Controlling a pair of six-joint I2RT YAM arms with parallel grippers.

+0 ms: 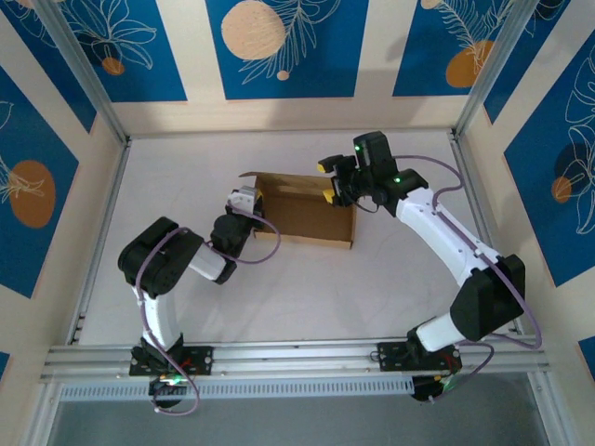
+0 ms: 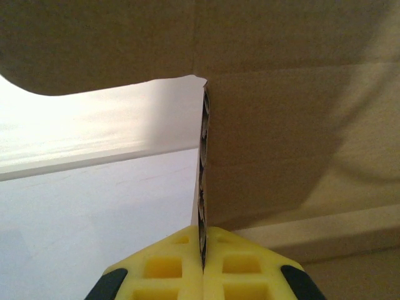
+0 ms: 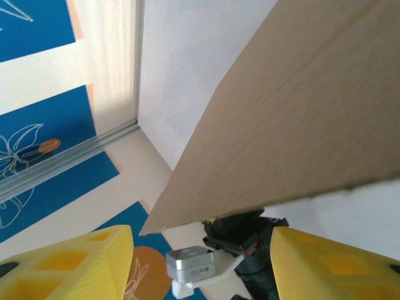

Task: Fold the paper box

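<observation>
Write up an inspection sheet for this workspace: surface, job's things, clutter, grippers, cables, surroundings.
Surface: white table, the box resting on it.
Job's things: paper box, partly folded, walls raised.
Clutter: nothing seen.
Grippers: left gripper shut on a box wall's edge; right gripper open at the box's far right corner, a cardboard panel before it.
Cables: purple cables run along both arms.
Surroundings: blue-and-cream patterned walls, metal frame rails.
</observation>
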